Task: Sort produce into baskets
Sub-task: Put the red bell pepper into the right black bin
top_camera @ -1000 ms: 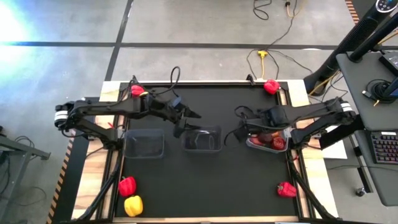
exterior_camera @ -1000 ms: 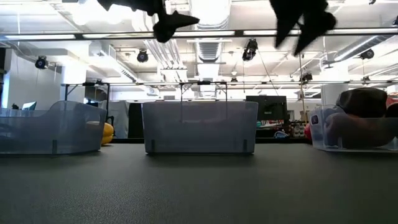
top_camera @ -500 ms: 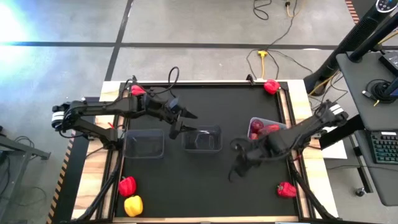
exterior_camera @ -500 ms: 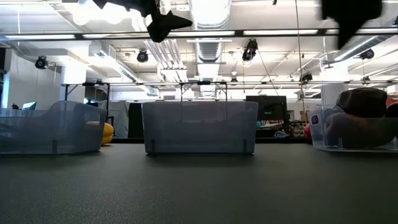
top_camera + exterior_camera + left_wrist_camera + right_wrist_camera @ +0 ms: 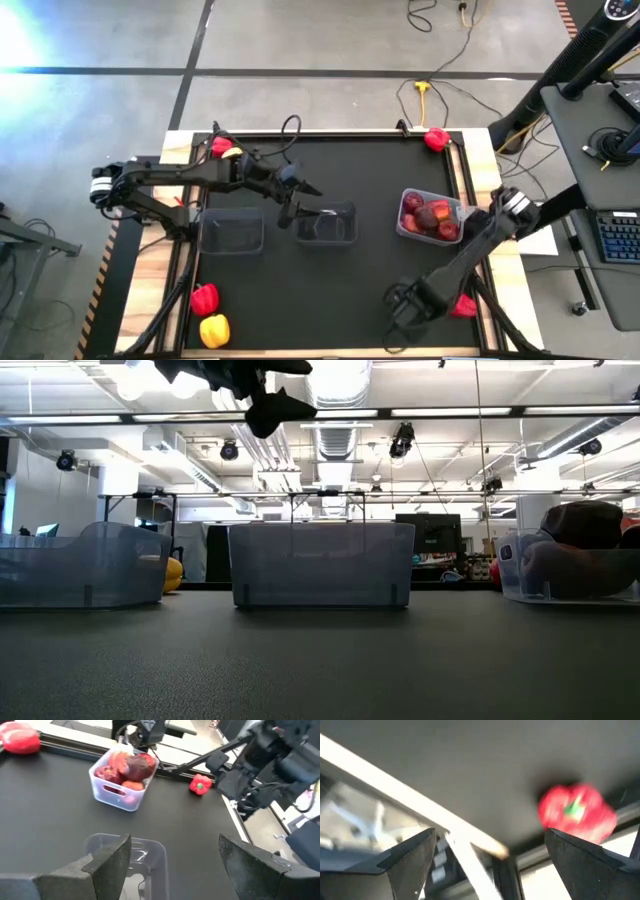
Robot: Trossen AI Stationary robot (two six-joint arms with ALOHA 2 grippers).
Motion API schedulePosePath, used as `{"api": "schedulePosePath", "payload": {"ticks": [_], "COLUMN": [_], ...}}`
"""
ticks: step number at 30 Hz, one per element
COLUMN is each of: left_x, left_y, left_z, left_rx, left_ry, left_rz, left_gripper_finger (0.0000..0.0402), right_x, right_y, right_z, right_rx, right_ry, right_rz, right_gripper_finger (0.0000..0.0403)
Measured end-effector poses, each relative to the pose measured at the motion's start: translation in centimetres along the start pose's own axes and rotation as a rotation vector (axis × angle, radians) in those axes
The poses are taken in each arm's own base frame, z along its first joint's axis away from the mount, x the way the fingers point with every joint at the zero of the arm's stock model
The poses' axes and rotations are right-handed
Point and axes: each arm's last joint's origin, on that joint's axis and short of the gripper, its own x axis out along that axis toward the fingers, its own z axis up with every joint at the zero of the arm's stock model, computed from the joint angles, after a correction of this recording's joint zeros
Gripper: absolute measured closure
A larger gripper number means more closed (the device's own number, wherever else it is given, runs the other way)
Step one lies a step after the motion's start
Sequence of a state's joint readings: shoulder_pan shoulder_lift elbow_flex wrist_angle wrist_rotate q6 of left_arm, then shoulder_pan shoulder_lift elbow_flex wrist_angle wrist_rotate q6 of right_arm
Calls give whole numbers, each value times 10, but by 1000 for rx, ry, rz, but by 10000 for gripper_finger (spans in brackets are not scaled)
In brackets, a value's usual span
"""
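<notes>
Three clear tubs stand in a row on the black mat. The left tub (image 5: 232, 232) and the middle tub (image 5: 325, 222) hold nothing, and the right tub (image 5: 430, 215) holds dark apples and red fruits. My left gripper (image 5: 300, 202) is open and empty, hovering above the middle tub's left end (image 5: 127, 855). My right gripper (image 5: 398, 315) is open and empty, low near the table's near edge, just left of a red pepper (image 5: 462, 305), which also shows in the right wrist view (image 5: 577, 812). Loose peppers lie at the mat's corners.
A red pepper (image 5: 205, 298) and a yellow pepper (image 5: 214, 330) lie at the near left. A red pepper (image 5: 436, 138) lies at the far right corner and another (image 5: 222, 147) at the far left. The wooden table rim (image 5: 470, 840) runs close by my right gripper.
My right gripper has swung from beside the right tub toward the table's near edge and down, ending beside the near-right red pepper. It has left the low view. My left gripper has stayed above the middle tub.
</notes>
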State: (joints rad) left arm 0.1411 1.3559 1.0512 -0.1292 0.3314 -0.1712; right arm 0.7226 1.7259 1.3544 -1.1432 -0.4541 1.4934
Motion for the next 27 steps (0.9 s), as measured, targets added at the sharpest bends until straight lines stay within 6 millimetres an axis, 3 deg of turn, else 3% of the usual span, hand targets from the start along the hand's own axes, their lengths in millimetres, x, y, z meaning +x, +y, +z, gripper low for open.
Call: {"api": "schedulePosePath", "payload": {"ticks": [7,14,18,27], "left_x": [8,12,14,15], "left_y": [-27,-52,-63,-72], "left_z": [-6,-12,-15,-19], "left_rx": [40,76,89,33], "left_ry": [27,51,62,91], "left_rz": [-82,-153,-186,-206], "left_gripper_finger": [120,120,120,120], "right_x": [39,38,35,76], "right_y": [6,-9,-19,-39], "right_z": [-7,-9,-7,10], "right_rx": [-28,-151,-265,-354], "right_ry": [188,270,221,323], "right_rz": [-154,-280,-333,-266], "right_gripper_finger": [34,34,34,34]}}
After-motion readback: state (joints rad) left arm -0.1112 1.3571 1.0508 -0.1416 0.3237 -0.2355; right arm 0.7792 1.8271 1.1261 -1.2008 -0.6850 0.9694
